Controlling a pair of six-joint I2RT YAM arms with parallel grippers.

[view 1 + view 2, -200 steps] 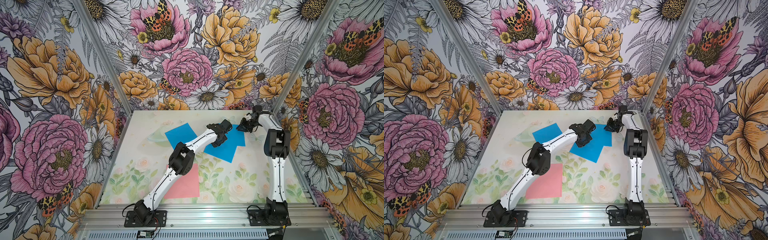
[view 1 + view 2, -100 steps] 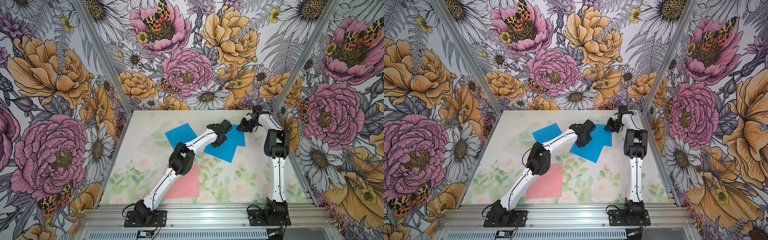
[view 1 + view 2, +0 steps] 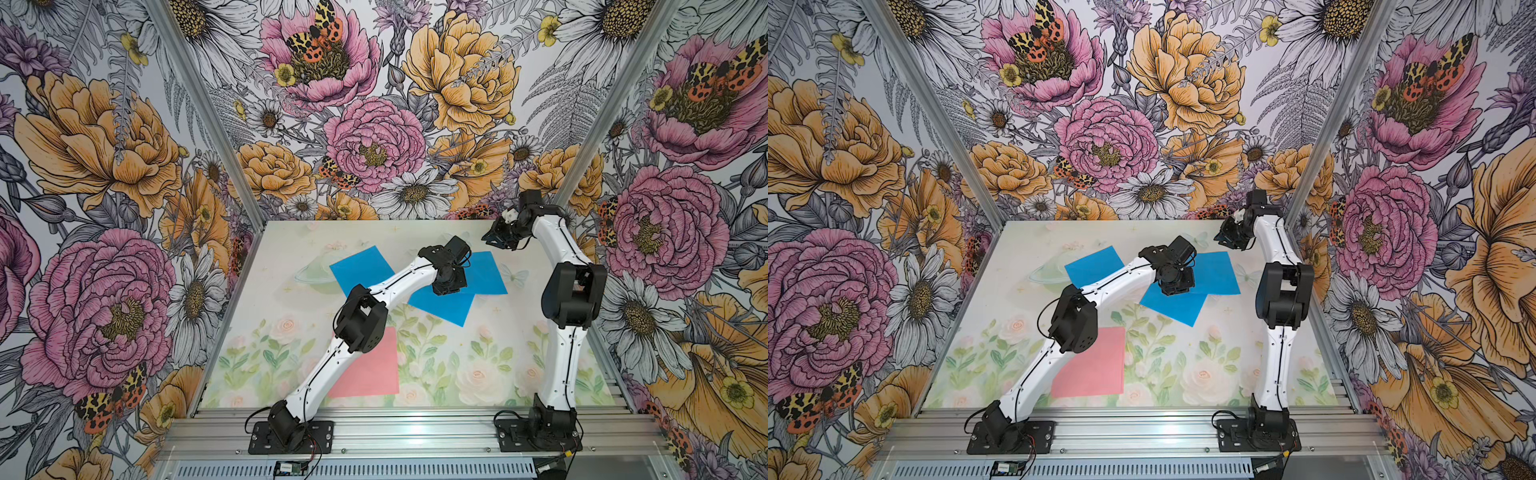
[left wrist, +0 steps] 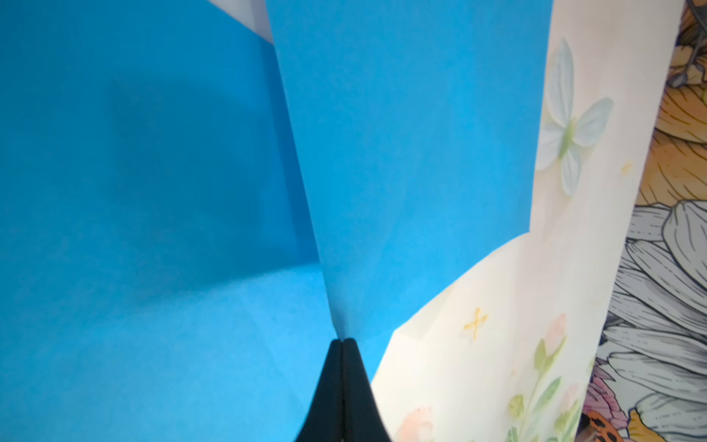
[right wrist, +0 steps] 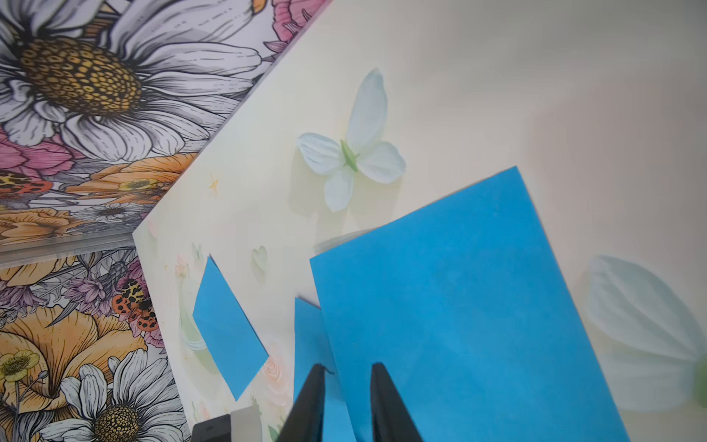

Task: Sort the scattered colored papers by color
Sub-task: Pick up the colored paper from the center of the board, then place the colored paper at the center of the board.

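Observation:
Three blue colored papers lie at the back of the table: one apart at the left (image 3: 360, 269), and two overlapping, the right one (image 3: 487, 274) on top of a lower one (image 3: 444, 306). A pink paper (image 3: 370, 365) lies near the front, partly under the left arm. My left gripper (image 4: 343, 340) is shut on the raised edge of a blue sheet (image 4: 401, 153), above the overlap (image 3: 448, 289). My right gripper (image 5: 346, 367) is open at the right sheet's back corner (image 3: 491, 242), with nothing between its fingers.
Floral walls close in the table (image 3: 519, 374) on three sides, and the right arm stands close to the right wall. An aluminium rail (image 3: 415, 432) with both arm bases runs along the front edge.
The right arm has moved its gripper back and up, and the right blue sheet has shifted to the right.

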